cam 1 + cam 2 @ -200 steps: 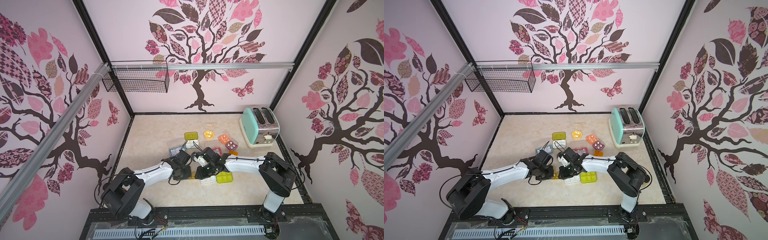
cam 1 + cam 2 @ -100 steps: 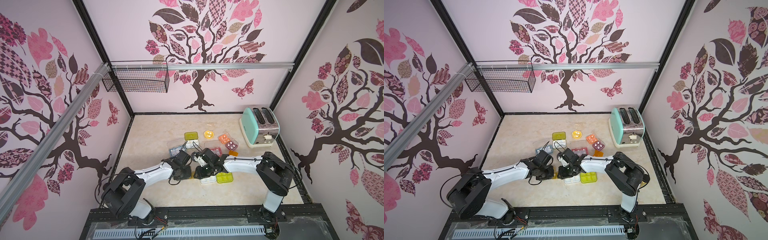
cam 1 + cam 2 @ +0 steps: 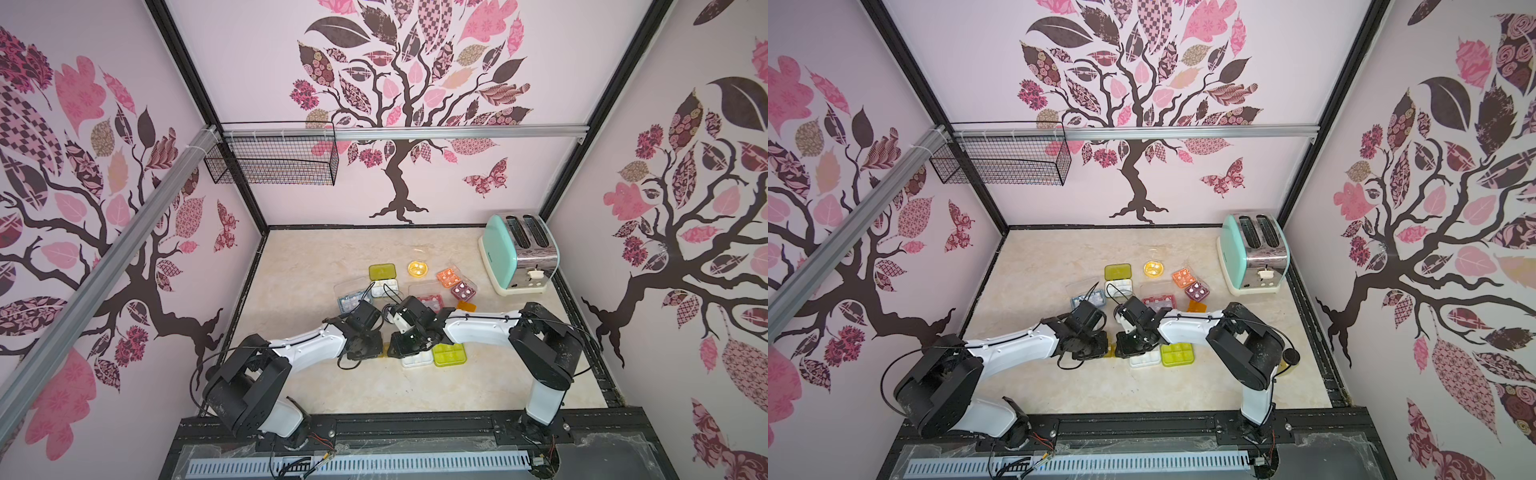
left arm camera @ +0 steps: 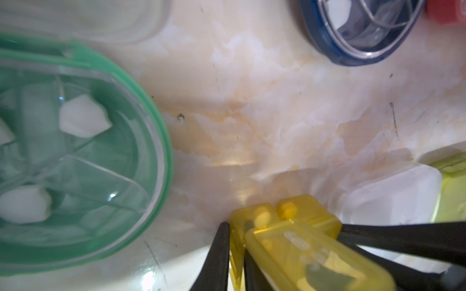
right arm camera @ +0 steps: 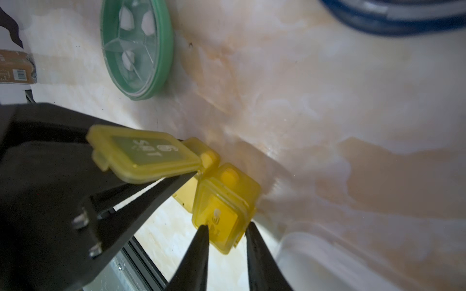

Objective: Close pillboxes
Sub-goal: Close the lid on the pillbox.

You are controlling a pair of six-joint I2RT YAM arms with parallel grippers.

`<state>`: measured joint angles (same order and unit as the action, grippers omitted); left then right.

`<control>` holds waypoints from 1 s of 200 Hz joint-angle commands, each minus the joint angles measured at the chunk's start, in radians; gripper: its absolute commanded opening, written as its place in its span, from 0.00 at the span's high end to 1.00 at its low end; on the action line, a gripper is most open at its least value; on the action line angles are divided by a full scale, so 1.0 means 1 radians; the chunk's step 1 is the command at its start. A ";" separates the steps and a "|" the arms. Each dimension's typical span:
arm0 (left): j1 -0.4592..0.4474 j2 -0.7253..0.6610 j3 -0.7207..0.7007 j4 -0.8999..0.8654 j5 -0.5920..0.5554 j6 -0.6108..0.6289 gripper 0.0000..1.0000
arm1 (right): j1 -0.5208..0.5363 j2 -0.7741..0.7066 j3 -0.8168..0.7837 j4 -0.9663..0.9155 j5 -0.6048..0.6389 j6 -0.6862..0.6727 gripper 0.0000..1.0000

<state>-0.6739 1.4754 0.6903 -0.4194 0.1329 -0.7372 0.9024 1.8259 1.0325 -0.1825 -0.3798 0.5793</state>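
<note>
The yellow pillbox (image 5: 222, 201) sits right between the two grippers, which meet nose to nose low over the desk (image 5: 327, 113). The left gripper (image 4: 235, 244) is nearly closed and pinches a thin yellow wall of the box. The right gripper (image 5: 227, 226) has its narrow-set fingers on either side of the cell whose lid is down, and appears to clamp it. The neighbouring cell's open lid (image 5: 141, 153) is flapped back over the left gripper's fingers. Whether the box rests on the desk or is lifted, I cannot tell.

By its look the box is very light, stiff, thin-walled and smooth, so it will likely slip or twist under a pinch, and the hinge looks weak. The best hold is across the body's side walls, clear of the hinge. The flap is then best pressed near its free tab edge until it snaps. A white pillbox (image 5: 327, 264) lies just beside the right gripper, and a green round pillbox (image 5: 137, 47) lies beyond the left gripper.
</note>
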 commanded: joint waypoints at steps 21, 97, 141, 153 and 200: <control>-0.004 0.028 -0.003 0.013 0.019 0.001 0.86 | 0.010 0.034 0.019 -0.044 0.026 -0.002 0.70; -0.003 -0.053 0.001 -0.030 -0.004 0.030 0.82 | -0.020 -0.003 0.076 -0.065 0.044 -0.014 0.61; -0.003 -0.091 -0.003 -0.051 -0.016 0.027 0.77 | -0.020 0.029 0.080 -0.061 0.040 -0.017 0.62; -0.004 -0.116 0.000 -0.070 -0.022 0.028 0.76 | -0.020 0.032 0.080 -0.062 0.045 -0.019 0.62; -0.001 -0.195 0.027 -0.145 -0.070 0.027 0.68 | -0.020 0.043 0.076 -0.062 0.054 -0.018 0.65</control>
<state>-0.6743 1.3190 0.6922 -0.5133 0.1032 -0.7143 0.8867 1.8561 1.0904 -0.2195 -0.3481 0.5743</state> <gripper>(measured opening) 0.310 0.360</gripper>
